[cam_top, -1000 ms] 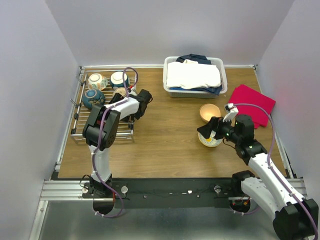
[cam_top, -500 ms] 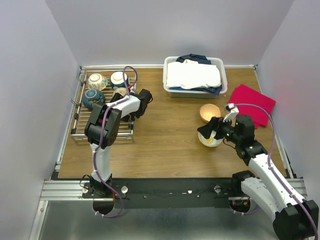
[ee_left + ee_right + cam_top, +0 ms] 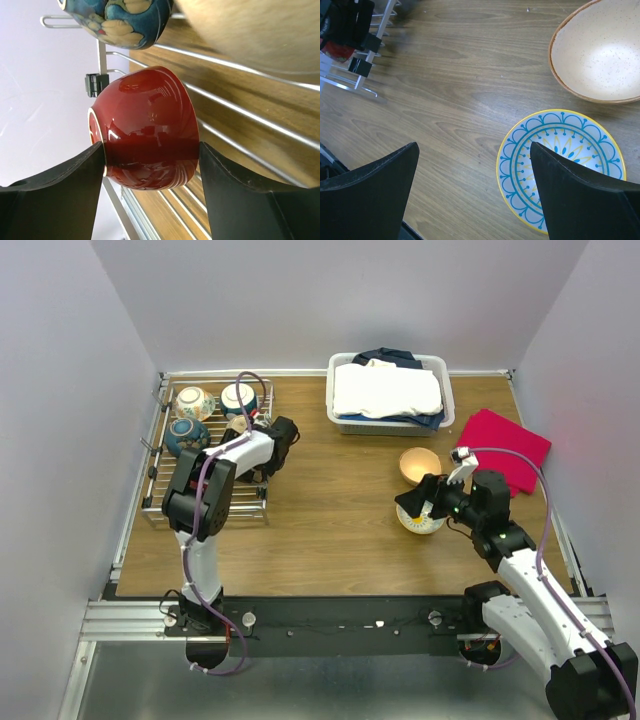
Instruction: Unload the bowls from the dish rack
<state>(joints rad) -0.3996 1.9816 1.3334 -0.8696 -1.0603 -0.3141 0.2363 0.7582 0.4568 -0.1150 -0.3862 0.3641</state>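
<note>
Pinching a red bowl (image 3: 147, 135) in the dish rack (image 3: 205, 505), the left fingers (image 3: 55, 195) are pressing its sides; the right fingers (image 3: 365, 190) are hovering spread.

We see a brown wooden table (image 3: 330, 500) filling the middle of the top view. At its upper left lies a wire rack (image 3: 250, 506). A white basket (image 3: 445, 390) sits at upper centre, against the far edge. A red cloth (image 3: 505, 450) lies at the right. Just left of it are a cream bowl (image 3: 419, 464) and, below it, a patterned bowl (image 3: 422, 526), close together.
</note>
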